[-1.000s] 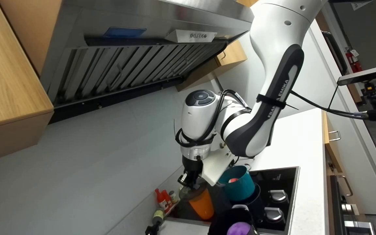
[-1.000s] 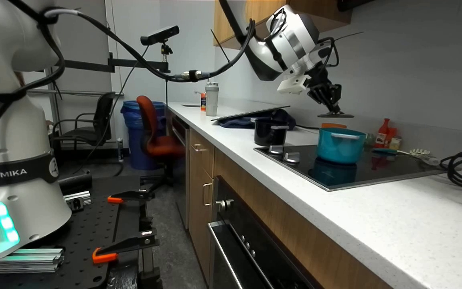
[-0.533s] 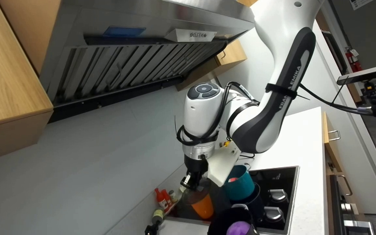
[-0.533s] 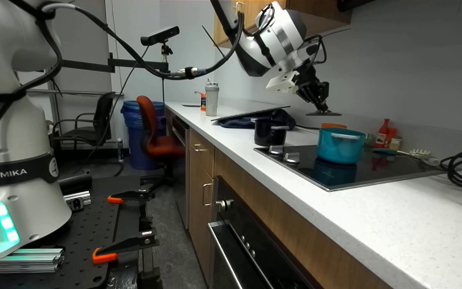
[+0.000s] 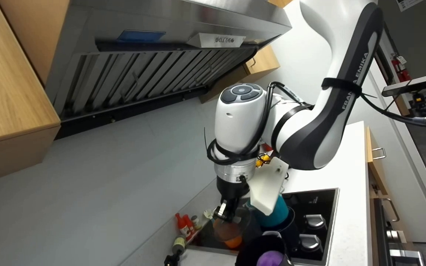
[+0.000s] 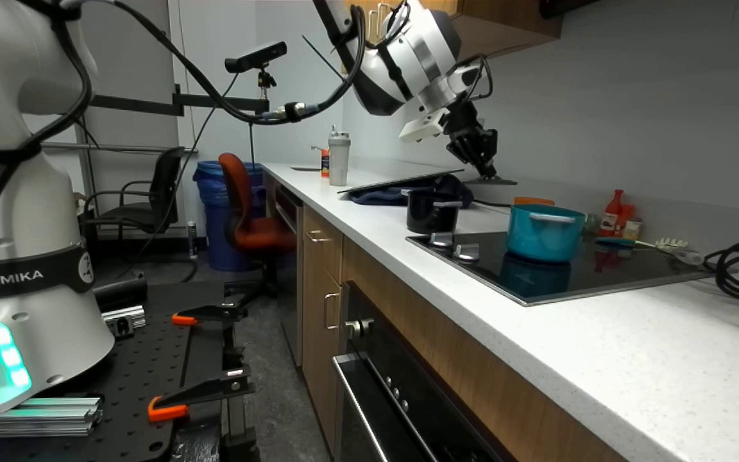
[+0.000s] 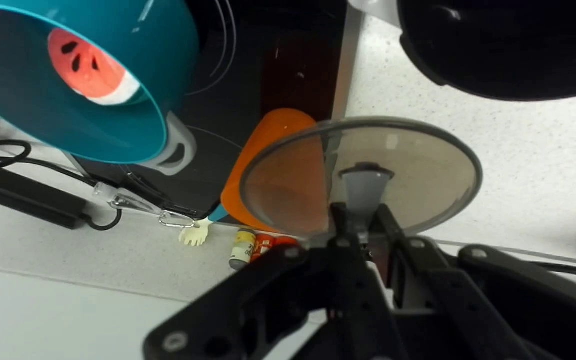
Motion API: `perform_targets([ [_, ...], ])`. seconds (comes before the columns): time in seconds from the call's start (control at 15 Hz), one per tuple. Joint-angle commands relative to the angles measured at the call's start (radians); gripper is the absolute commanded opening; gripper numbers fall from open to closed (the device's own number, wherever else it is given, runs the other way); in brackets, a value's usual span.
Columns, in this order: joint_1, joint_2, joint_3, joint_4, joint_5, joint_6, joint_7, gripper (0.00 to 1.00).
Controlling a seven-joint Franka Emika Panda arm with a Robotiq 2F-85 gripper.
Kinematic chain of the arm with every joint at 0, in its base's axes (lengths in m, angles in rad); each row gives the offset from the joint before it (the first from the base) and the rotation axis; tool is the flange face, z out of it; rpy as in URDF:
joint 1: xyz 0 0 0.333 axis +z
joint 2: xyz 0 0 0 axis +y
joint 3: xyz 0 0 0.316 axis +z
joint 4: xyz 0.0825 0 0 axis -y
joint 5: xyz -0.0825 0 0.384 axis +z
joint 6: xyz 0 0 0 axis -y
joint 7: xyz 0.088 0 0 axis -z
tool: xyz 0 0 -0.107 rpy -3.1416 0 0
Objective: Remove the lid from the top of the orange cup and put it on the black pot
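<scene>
My gripper [image 7: 361, 212] is shut on the grey knob of the lid [image 7: 418, 175], a round, see-through dark disc. I hold the lid in the air, roughly level in an exterior view [image 6: 503, 181]. The orange cup [image 7: 278, 135] stands on the cooktop and shows partly through the lid; its rim shows in an exterior view [image 6: 532, 201]. The lid is apart from the cup and above it, shifted toward the black pot [image 6: 430, 215]. That pot stands on the counter beside the cooktop, with a purple thing [image 5: 271, 258] inside. It shows at the wrist view's upper right [image 7: 508, 55].
A teal pot [image 6: 546, 234] with a watermelon-like piece [image 7: 93, 70] inside stands on the cooktop [image 6: 491, 273]. Red bottles [image 5: 183, 226] stand along the wall. A dark cloth and flat panel [image 6: 401, 181] lie behind the black pot. The range hood [image 5: 142, 74] is above.
My gripper has carried the lid away from above the orange cup, leftward toward the black pot's side in an exterior view. Cup and pots have not moved.
</scene>
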Motion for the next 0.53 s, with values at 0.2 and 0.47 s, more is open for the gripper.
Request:
perform_targets([
  [0.2,-0.047,-0.146,0.052,-0.159,0.137,0.042,-0.079,0.04],
  [0.47,-0.044,-0.203,0.074,-0.217,0.209,0.048,-0.115,0.04],
])
